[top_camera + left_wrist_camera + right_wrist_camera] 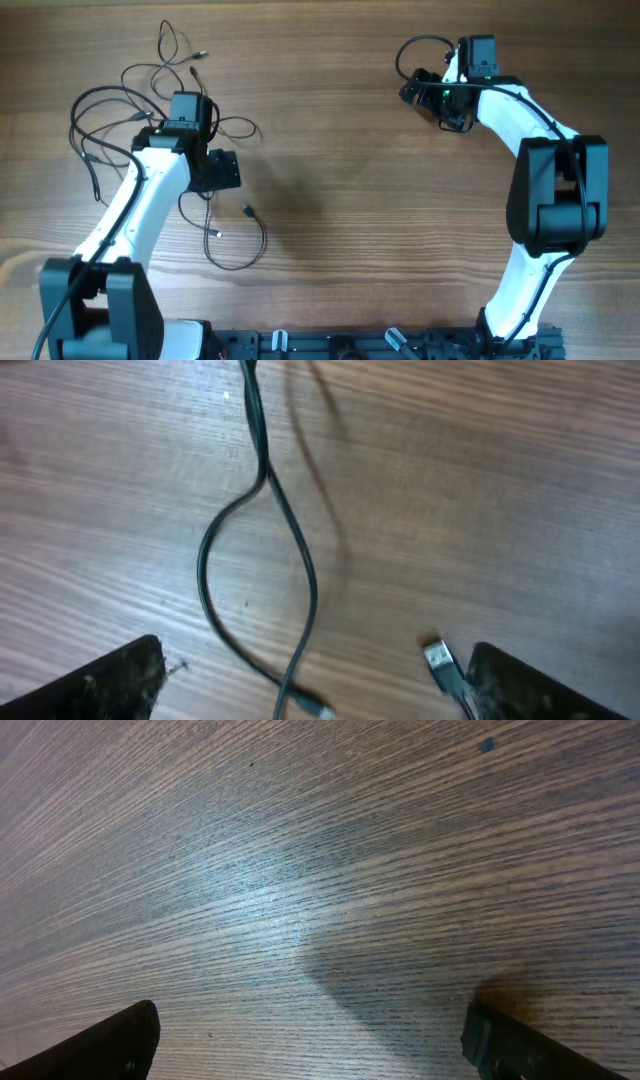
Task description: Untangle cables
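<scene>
Lying spread over the left part of the table [340, 150], the cables [150, 92] form a loose bunch of thin black loops that runs from above the left arm's wrist, under it, and down to a wider loop nearer the robot's base. The left pincer [222, 172] hangs over the lower part of this bunch with its jaws wide apart and nothing clamped between them. In the left wrist view, two strands of the cables [306, 560] come down together from the top edge, part into a narrow loop and meet again between the fingers of the left pincer [315, 685], flat on the wood. A silvery plug [437, 656] lies just beside one finger [530, 685], and a second small tip [322, 710] shows at the bottom edge. The left arm's own body covers the middle of the bunch from above. The right pincer [425, 92] is well apart from the cables, right of the middle, toward the back of the table. Its jaws [310, 1045] also stand apart, with only bare wood grain beneath them.
</scene>
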